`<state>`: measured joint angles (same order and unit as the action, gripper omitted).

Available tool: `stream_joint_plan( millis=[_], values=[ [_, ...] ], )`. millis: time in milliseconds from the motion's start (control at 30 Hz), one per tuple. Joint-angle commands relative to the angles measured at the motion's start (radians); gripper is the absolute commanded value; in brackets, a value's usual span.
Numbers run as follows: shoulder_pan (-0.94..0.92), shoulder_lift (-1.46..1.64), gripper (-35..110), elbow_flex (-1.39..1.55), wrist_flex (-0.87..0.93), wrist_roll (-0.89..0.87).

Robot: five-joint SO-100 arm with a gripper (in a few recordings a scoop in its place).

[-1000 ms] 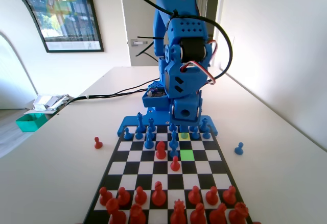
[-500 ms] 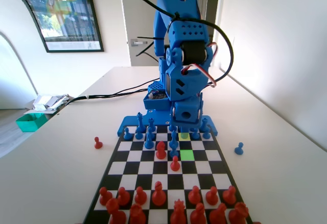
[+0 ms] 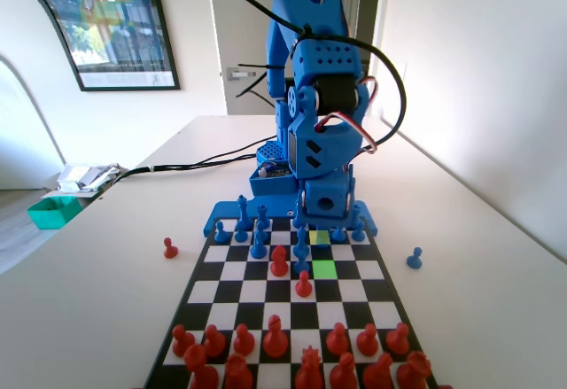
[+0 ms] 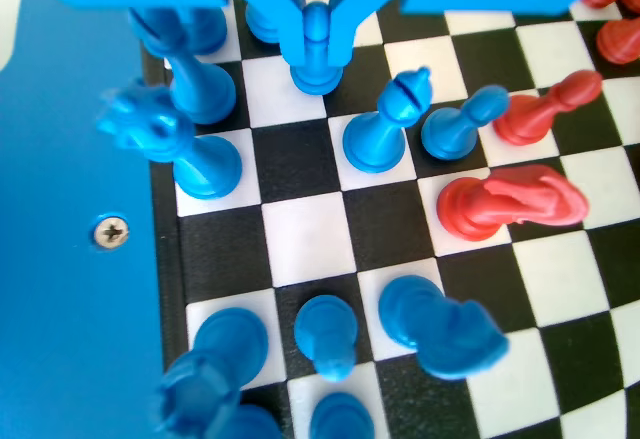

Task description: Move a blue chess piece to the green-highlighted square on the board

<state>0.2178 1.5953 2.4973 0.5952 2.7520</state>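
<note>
Hanging straight down over the back rows, the gripper [image 4: 316, 34] has its jaws on either side of the blue chess piece [image 4: 317, 51], which stands upright between them on a white square. Can't tell if they're actually squeezing it yet. From there the green-highlighted square [image 3: 324, 268] sits two squares nearer the fixed camera than the yellow one, so I'd say lift and carry it that way along the board [image 3: 353, 315].

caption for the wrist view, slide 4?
Gripper jaws straddling a blue pawn on a white square of the board, blue pieces around, red pieces at right.
</note>
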Motion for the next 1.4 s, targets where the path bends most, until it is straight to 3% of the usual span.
stream_joint_plan(
  millis=[0, 133, 400, 533, 867, 1367],
  values=[
    [0.014, 0.020, 1, 0.008, -0.005, 0.028],
    [0.002, 0.026, 1, -0.012, 0.032, 0.034],
    [-0.040, 0.040, 1, -0.275, 0.371, -0.009],
    [-0.044, 0.025, 1, -0.388, 0.449, -0.077],
    [-0.041, -0.063, 1, -0.443, 0.350, -0.249],
    [-0.046, -0.164, 1, -0.400, 0.189, -0.298]
  ],
)
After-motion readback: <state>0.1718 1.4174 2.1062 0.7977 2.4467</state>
